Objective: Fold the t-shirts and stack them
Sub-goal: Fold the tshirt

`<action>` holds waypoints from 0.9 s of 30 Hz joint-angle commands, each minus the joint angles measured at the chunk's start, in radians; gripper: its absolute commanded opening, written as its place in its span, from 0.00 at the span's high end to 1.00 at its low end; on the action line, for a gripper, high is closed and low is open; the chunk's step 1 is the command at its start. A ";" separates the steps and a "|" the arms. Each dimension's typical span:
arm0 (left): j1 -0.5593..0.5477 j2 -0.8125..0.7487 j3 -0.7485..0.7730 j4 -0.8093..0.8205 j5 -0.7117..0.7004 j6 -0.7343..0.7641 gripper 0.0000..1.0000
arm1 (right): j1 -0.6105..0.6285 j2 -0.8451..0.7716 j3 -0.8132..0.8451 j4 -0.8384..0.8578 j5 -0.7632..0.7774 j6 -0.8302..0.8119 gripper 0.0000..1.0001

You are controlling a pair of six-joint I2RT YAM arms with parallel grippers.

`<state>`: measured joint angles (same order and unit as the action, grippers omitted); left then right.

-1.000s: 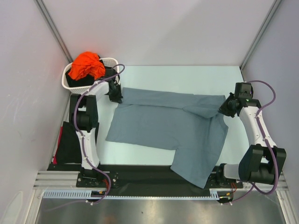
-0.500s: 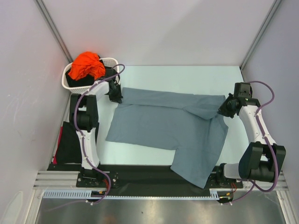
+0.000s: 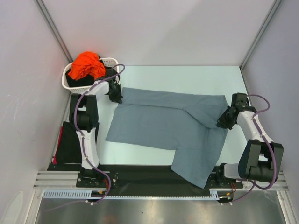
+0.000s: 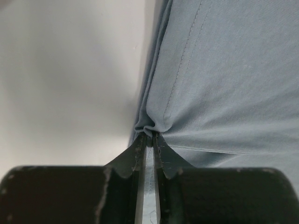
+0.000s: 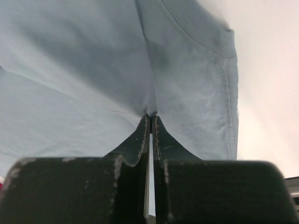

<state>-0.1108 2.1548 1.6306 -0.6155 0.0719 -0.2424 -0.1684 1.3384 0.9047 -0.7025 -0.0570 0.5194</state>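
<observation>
Across the pale worktop [image 3: 187, 77] the grey t-shirt [image 3: 159, 126] lies spread out, one part reaching the near edge. Left hand [image 4: 148, 140] is pinched tight on the shirt's far-left corner, cloth bunching at the tips. Right hand [image 5: 150, 119] is clamped on a fold by the right side. Far left, a white basket [image 3: 67, 83] holds an orange garment [image 3: 86, 65]

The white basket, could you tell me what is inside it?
In the white basket, a crumpled orange garment sits atop dark fabric; anything deeper is covered.
</observation>
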 commanded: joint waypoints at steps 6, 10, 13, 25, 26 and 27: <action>0.007 -0.032 -0.032 0.037 -0.041 0.025 0.75 | -0.019 -0.012 -0.026 0.015 -0.007 0.036 1.00; 0.007 -0.035 -0.014 0.028 -0.044 0.018 0.74 | -0.023 0.001 -0.056 0.018 -0.021 0.054 1.00; 0.007 -0.035 0.006 0.002 -0.069 0.017 0.69 | -0.023 0.005 -0.059 0.026 -0.035 0.059 1.00; 0.005 -0.213 -0.018 -0.046 -0.078 -0.017 0.58 | -0.023 -0.005 -0.138 0.000 -0.029 0.071 0.98; 0.003 -0.213 -0.003 -0.044 -0.052 -0.017 0.58 | -0.023 -0.005 -0.145 0.000 -0.033 0.068 0.95; 0.002 -0.208 0.009 -0.050 -0.037 -0.015 0.58 | -0.023 -0.002 -0.148 0.001 -0.037 0.064 0.88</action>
<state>-0.1108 2.0235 1.6032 -0.6609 -0.0002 -0.2466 -0.1856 1.3460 0.7700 -0.6762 -0.0986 0.5854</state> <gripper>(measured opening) 0.424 0.095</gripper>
